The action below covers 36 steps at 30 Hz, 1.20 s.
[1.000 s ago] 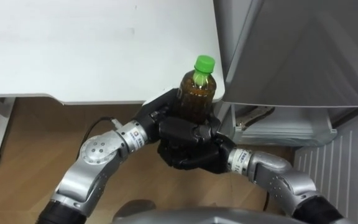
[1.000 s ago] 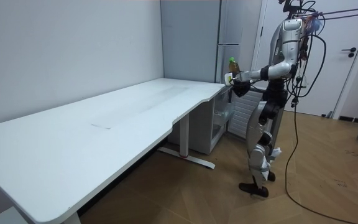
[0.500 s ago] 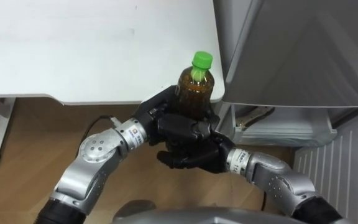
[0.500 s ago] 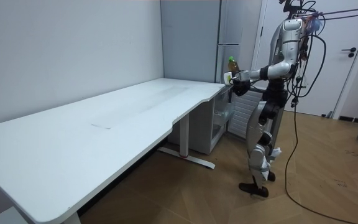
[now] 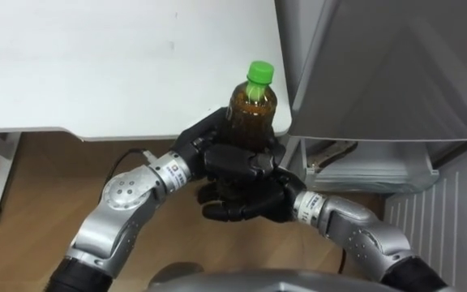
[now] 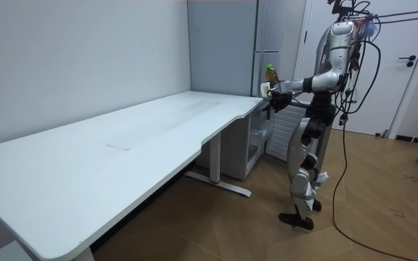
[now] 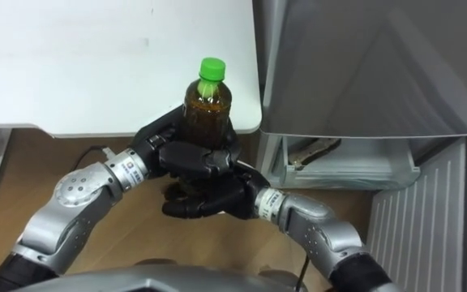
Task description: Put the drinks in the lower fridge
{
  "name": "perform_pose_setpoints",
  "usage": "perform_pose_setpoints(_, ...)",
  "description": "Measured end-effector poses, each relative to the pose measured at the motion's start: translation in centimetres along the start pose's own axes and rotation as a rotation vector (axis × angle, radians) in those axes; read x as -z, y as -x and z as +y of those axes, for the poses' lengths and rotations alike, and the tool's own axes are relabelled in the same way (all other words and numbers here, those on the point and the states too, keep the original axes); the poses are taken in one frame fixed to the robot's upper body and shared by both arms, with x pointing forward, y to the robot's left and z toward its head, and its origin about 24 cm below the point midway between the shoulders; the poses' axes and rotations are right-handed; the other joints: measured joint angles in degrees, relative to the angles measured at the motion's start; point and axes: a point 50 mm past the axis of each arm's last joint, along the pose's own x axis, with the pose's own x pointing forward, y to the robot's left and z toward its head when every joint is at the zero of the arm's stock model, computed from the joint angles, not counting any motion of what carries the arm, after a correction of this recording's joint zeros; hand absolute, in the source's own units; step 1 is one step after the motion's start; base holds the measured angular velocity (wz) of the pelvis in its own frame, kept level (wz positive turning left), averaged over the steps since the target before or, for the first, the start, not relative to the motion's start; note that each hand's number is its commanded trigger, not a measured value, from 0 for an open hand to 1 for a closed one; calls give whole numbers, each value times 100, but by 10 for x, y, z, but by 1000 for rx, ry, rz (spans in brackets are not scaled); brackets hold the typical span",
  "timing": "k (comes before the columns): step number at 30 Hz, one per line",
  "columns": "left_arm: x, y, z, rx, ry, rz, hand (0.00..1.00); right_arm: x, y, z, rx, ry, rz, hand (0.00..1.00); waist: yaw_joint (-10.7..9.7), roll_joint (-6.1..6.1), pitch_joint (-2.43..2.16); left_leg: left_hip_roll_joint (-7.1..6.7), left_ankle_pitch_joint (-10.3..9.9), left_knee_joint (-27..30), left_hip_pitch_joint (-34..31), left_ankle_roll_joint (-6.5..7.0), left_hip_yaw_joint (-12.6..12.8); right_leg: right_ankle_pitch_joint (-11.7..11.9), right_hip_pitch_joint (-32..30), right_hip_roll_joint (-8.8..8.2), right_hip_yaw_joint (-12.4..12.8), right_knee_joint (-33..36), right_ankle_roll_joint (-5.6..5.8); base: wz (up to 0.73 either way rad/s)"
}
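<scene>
A clear plastic bottle of brown tea with a green cap (image 5: 252, 109) is held upright in the left hand above the corner of the white table (image 5: 96, 65), just beside the tall grey fridge (image 5: 396, 65). The left hand (image 5: 213, 146) wraps its fingers round the bottle's lower body. The right hand (image 5: 246, 203) is opening at the bottle's lower end, fingers straightening out. The fridge's lower compartment (image 5: 371, 166) hangs open. In the room view the robot stands on the wooden floor (image 6: 231, 232) at the table's end
</scene>
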Motion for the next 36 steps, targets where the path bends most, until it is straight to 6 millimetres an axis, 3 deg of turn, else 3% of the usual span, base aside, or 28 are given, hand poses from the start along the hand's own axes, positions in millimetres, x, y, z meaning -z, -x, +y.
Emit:
perform_pose_setpoints(17,-7,0,2,-27,-5,-21,100,-7,-3,6,24,-25,-18,0,6,12,-22,2,20,-118,117,-11,141,-1,-19,-10,71,4,2,-3)
perform_pose_setpoints(18,-7,0,3,-31,-4,-21,100,-7,-3,6,27,-31,-20,11,7,11,-22,1,21,-118,122,-11,140,-1,-16,-10,78,4,2,0)
perform_pose_setpoints(19,-7,0,3,-32,-5,-22,100,-7,-3,6,29,-41,-23,75,6,11,-23,1,23,-120,125,-11,141,-1,-12,-10,81,3,2,0)
perform_pose_setpoints(20,-7,0,3,-33,-7,-23,100,-6,-4,7,32,-59,-26,91,3,11,-23,0,23,-123,136,-11,142,-1,-1,-10,80,0,2,0)
perform_pose_setpoints(21,-8,0,3,-34,-7,-23,100,-6,-4,7,34,-65,-27,100,1,12,-22,0,23,-132,146,-11,142,-1,10,-10,80,-4,2,0)
perform_pose_setpoints(36,-10,-4,7,-56,-4,0,100,-3,-7,11,72,-159,-32,100,-8,75,-35,0,26,-188,217,-13,149,-2,92,-6,79,-16,3,0)
